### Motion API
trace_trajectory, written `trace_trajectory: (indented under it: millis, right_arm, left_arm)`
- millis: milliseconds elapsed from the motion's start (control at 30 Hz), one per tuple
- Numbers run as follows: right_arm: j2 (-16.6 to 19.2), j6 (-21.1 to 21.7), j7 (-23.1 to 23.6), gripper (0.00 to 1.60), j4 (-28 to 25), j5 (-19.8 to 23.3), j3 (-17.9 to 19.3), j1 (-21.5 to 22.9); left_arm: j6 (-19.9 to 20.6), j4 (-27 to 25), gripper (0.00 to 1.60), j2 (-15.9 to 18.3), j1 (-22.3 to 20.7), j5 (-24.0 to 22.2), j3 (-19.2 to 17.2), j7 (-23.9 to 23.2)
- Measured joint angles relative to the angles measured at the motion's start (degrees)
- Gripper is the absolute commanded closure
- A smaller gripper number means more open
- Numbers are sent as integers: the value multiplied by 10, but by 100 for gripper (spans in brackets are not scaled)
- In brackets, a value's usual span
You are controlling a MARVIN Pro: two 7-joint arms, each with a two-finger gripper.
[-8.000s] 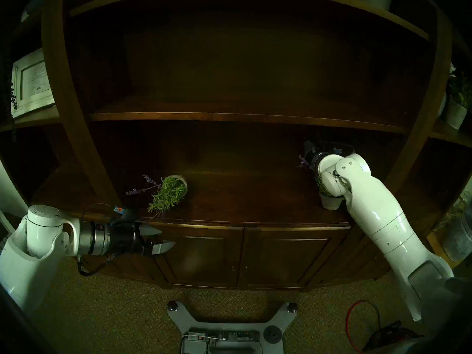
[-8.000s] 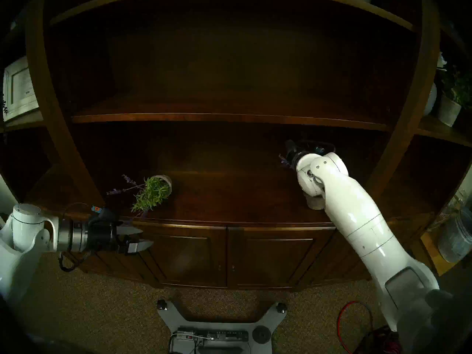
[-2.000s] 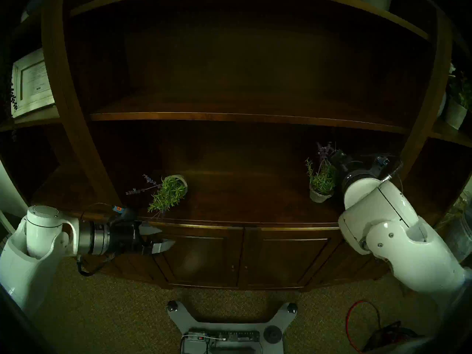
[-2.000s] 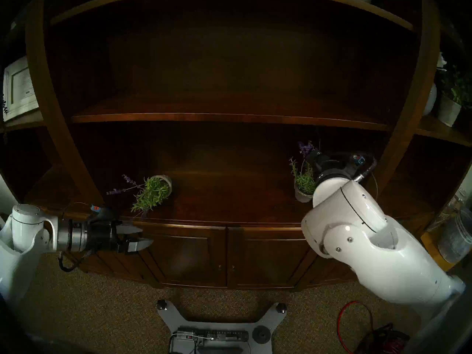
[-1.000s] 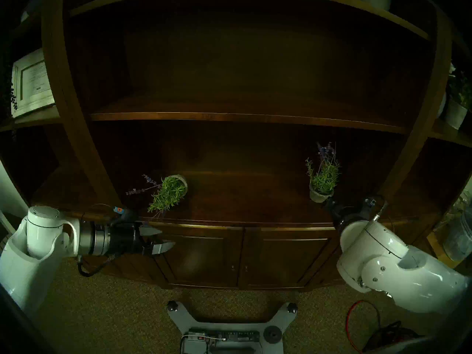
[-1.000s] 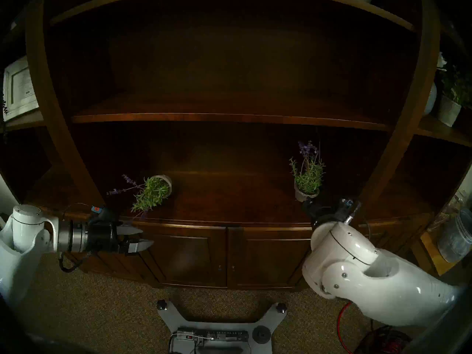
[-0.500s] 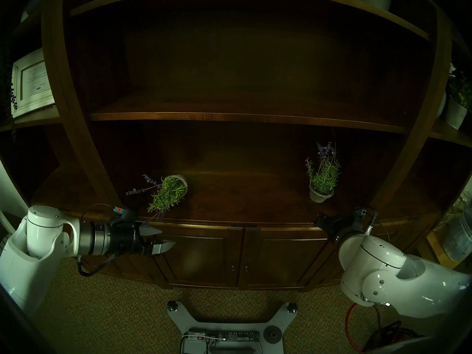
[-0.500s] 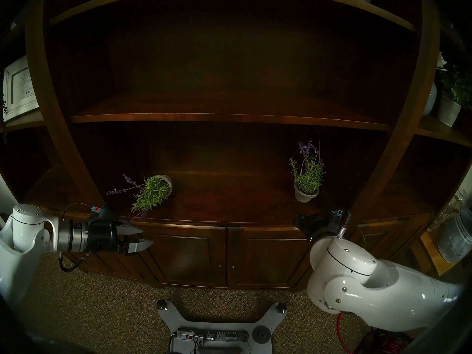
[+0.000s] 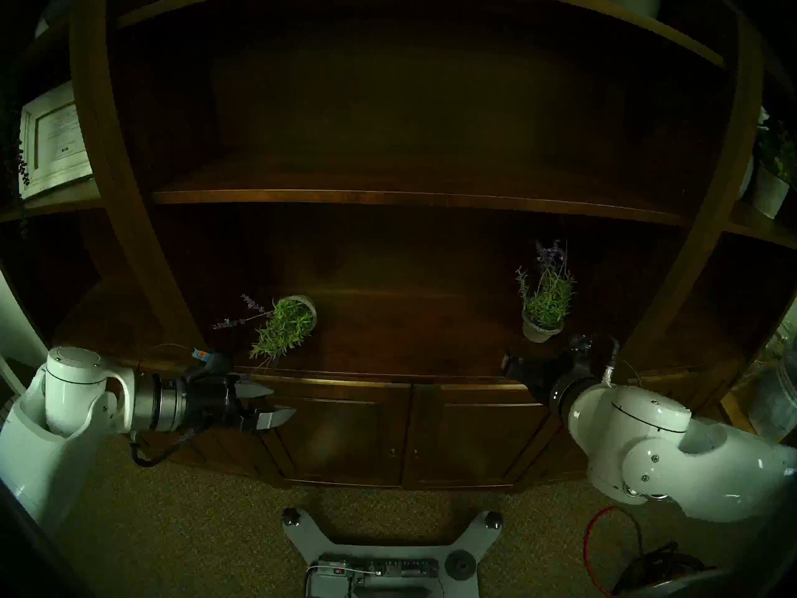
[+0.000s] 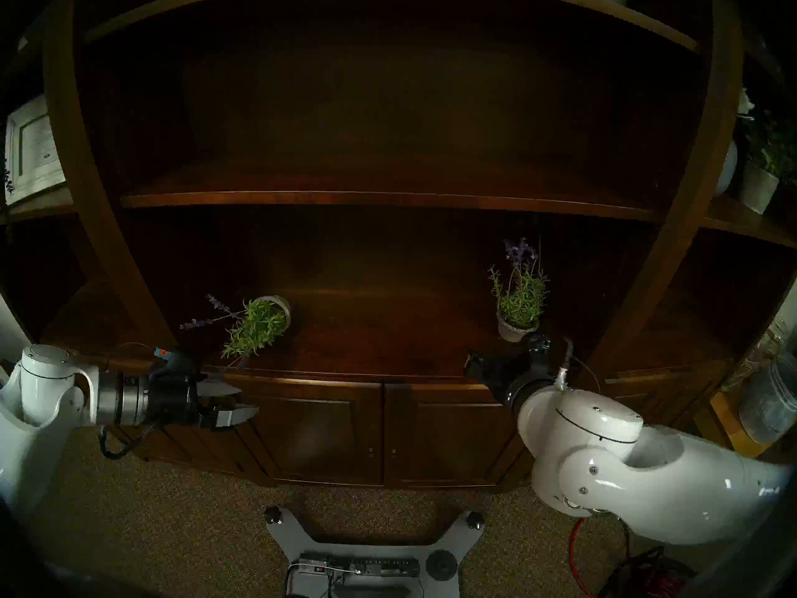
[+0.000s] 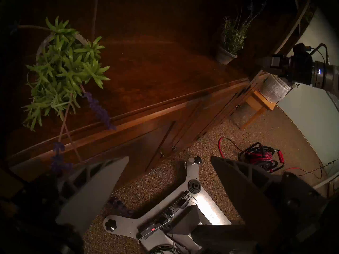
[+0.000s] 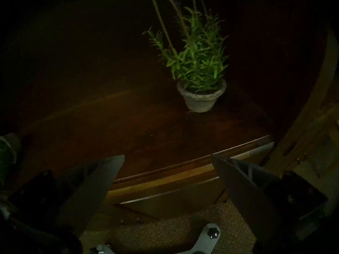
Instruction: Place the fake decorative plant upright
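Both grippers gape empty — left wrist alone shows tipped plant (image 11: pixel 62 72) stems overhanging shelf (image 11: pixel 165 108)

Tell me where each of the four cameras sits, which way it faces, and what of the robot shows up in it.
Head stereo left: high up, facing the shelf unit; both arms, left hand open.
Head stereo right: nearly the same picture.
Left wrist: looks along the cabinet edge past the tipped plant; own fingers, right arm far off.
Right wrist: faces the upright plant; own right hand open.
Shared: both wrist views show the upright plant.
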Motion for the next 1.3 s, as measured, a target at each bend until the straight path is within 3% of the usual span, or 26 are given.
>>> trace_trajectory:
  millis: [400, 533, 1067, 1300]
  right_arm:
    - [1, 79, 113, 0, 33, 75, 15, 33]
    - [-3, 129, 162, 0, 69, 96, 16, 51]
    - [-30, 274, 310, 0, 161, 125, 11, 98]
    - [-53, 313, 376, 0, 203, 130, 11, 122]
  left_arm:
    - [0, 0, 0, 1, 0, 0, 0, 0]
    - [0, 0, 0, 1, 0, 0, 0, 0]
    - [0, 0, 0, 2, 0, 0, 0, 0]
    - [0, 0, 0, 2, 0, 0, 0, 0]
